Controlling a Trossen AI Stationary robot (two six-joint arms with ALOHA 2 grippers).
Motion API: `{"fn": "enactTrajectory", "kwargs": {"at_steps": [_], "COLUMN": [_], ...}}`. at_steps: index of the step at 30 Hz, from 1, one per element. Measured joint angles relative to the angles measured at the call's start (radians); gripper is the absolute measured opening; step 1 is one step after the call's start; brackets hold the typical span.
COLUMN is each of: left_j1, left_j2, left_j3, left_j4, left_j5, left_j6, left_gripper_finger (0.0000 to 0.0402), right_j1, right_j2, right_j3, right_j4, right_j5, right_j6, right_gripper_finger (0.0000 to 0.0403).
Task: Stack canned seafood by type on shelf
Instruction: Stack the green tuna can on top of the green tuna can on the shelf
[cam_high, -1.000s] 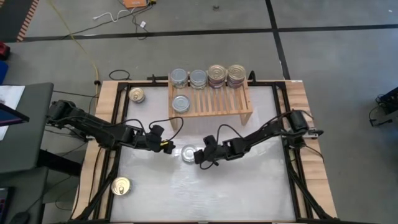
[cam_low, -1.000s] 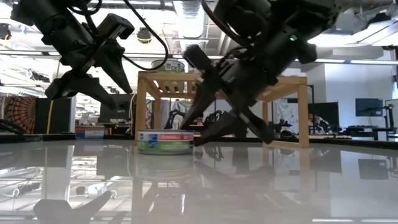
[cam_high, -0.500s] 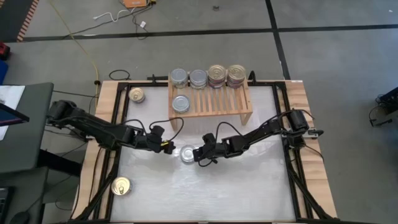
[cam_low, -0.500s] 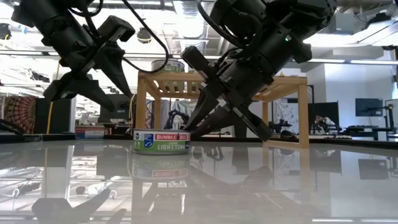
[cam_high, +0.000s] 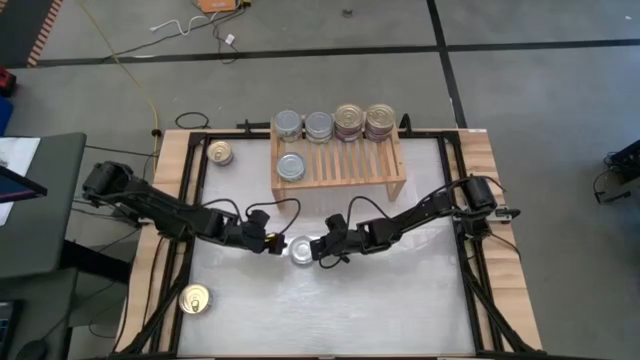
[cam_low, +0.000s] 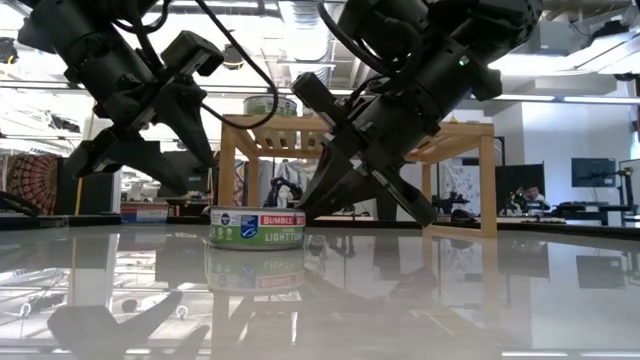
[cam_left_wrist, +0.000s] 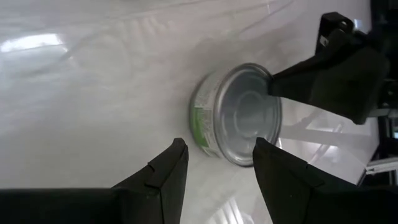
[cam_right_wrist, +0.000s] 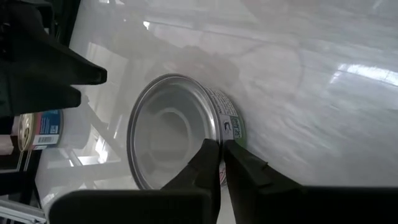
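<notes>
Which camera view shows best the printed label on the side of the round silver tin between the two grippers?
The low view: the round silver tin faces it side-on, label readable. The high view shows only its plain top; both wrist views show mainly the top and a sliver of green label.

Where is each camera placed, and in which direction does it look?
High view: above the table, straight down; both arms, shelf.
Low view: at tabletop height, level toward the room; both arms enter from above.
Left wrist view: on the left arm, past the left gripper toward the silver-topped can.
Right wrist view: on the right arm, past the right gripper.
All four share that can.
</notes>
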Motion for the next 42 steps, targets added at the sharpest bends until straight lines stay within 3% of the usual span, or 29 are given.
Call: {"fn": "enactTrajectory", "kwargs": {"at_steps": [7, 17, 42], "left_j1": [-0.011, -0.014, -0.016], "left_j2": [0.034, 0.176, 0.184], "left_j3": [0.000, 0.000, 0.000], "left_j4": [0.018, 0.229, 0.264], "left_j5": [-0.024, -0.001, 0.050], "left_j6": [-0.017, -0.042, -0.104], "left_gripper_finger": [0.0172, 0.0172, 0.0172], "right_j1": [0.003, 0.011, 0.015], "right_j2": [0.000, -0.001, 0.000], "right_j3": [0.000, 0.001, 0.000], "right_j4": [-0.009, -0.026, -0.038], "right_j5": [0.001, 0.002, 0.000], "right_j6": [-0.022, -0.026, -0.042], "right_gripper_finger": [0.0050, 0.0021, 0.0022]}}
